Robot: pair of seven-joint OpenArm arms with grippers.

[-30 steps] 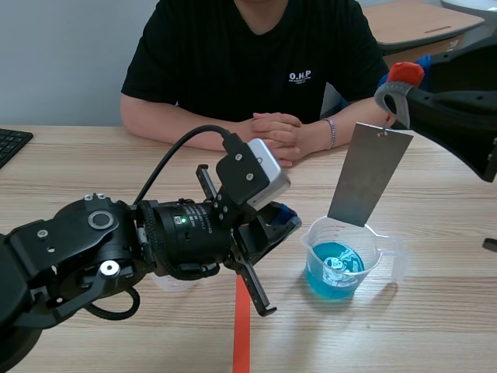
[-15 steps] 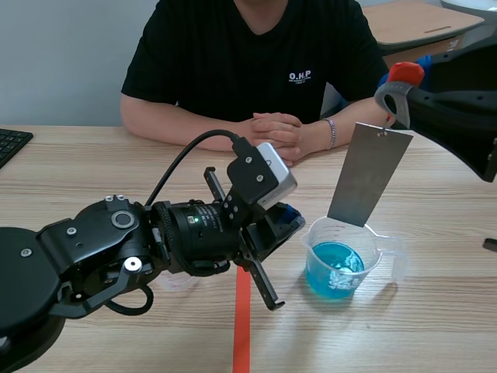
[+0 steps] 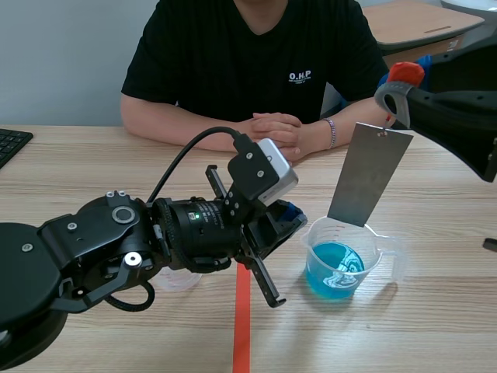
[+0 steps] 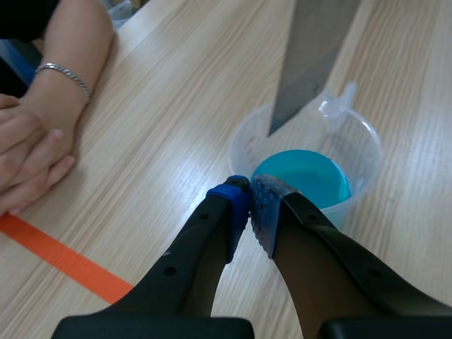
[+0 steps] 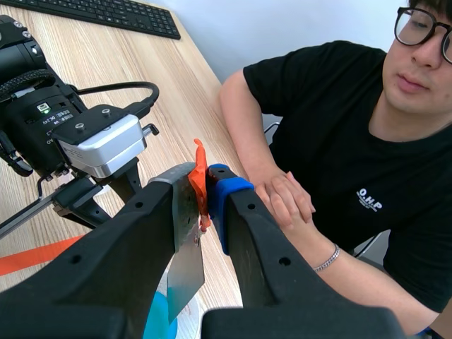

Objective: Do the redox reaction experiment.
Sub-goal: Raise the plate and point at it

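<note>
Right gripper (image 5: 204, 192) holds up a flat grey metal strip (image 3: 370, 175) by its red-orange holder. It hangs below, over a clear plastic beaker (image 3: 373, 263) of blue liquid.

Clear beaker (image 3: 314, 237), blue liquid (image 3: 334, 272); grey strip (image 3: 369, 175); pale wood-grain desk (image 3: 78, 163); orange-red tape (image 3: 242, 326).

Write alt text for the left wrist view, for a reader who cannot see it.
The shut left end effector points at a clear beaker of blue liquid, where a metal strip hangs with its tip inside the rim. A person's clasped hands rest nearby.
</note>
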